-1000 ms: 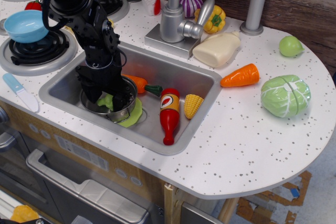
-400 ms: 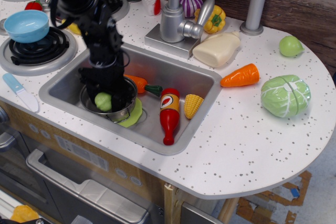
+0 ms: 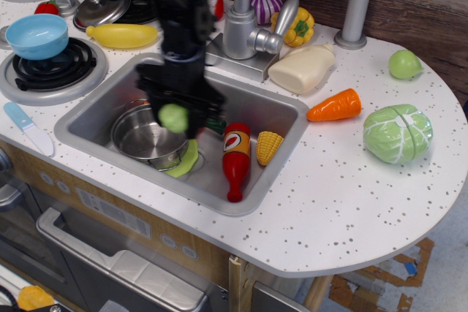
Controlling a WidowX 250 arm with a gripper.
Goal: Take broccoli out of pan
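Observation:
The light-green broccoli [image 3: 174,118] hangs in my black gripper [image 3: 175,111], which is shut on it above the sink, over the right part of the pan. The shiny steel pan [image 3: 146,137] sits in the left part of the sink with nothing visible inside it. The arm reaches down from the upper left and is motion-blurred.
In the sink [image 3: 272,111] lie a flat lime-green disc [image 3: 184,162], a ketchup bottle [image 3: 235,158], a corn cob [image 3: 268,147] and a carrot partly hidden behind the gripper. The faucet [image 3: 245,20] stands behind. A blue bowl [image 3: 36,36], banana [image 3: 121,35] and steel lid [image 3: 102,6] are at left; cabbage [image 3: 397,133] at right.
The gripper has risen out of the pan with the broccoli and moved right and up; the pan now shows nothing inside.

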